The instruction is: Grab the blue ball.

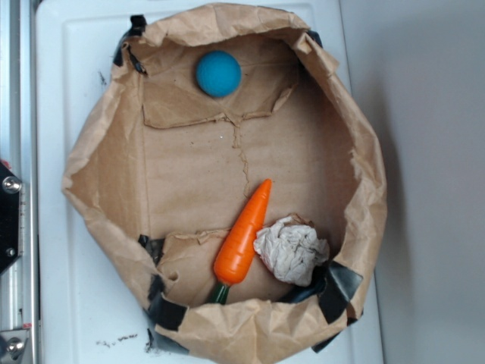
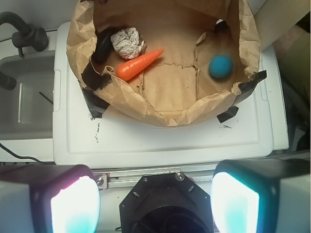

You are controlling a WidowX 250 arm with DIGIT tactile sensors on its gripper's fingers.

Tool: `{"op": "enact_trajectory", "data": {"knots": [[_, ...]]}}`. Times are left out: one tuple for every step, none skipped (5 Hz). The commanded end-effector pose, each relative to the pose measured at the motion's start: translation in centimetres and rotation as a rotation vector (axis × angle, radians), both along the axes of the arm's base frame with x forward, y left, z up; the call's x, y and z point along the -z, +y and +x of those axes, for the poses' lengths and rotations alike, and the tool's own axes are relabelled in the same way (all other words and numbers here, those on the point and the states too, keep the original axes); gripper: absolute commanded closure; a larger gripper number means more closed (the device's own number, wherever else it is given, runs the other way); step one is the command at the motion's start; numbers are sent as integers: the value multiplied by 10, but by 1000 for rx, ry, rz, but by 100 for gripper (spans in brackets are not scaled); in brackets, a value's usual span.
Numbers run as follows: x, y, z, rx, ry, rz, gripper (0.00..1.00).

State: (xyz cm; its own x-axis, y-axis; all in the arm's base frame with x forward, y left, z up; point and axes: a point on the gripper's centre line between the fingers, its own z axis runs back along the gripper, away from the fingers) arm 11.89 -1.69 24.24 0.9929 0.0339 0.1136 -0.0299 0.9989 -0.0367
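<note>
The blue ball (image 1: 218, 73) lies alone in a back corner of the open brown paper bag (image 1: 356, 152). In the wrist view the blue ball (image 2: 221, 66) sits at the bag's right side, near the torn rim of the bag (image 2: 165, 114). My gripper (image 2: 155, 204) is open, its two pale-lit fingers (image 2: 73, 206) standing wide apart at the bottom of the wrist view, well short of the bag and far from the ball. Nothing is between them. The gripper does not show in the exterior view.
An orange toy carrot (image 1: 244, 235) (image 2: 140, 64) and a crumpled white paper wad (image 1: 292, 250) (image 2: 128, 42) lie together at the bag's other end. The bag rests on a white plastic lid (image 2: 160, 141). A grey basin (image 2: 29, 97) and a black hose (image 2: 24, 34) are to the left.
</note>
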Motion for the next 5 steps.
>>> {"op": "enact_trajectory", "data": {"knots": [[0, 0, 0, 0, 0, 0, 0], [0, -6, 32, -43, -33, -4, 0], [5, -1, 68, -127, -78, 18, 0], [16, 11, 99, -199, -66, -7, 0], [39, 24, 129, -328, -37, 17, 0]]}}
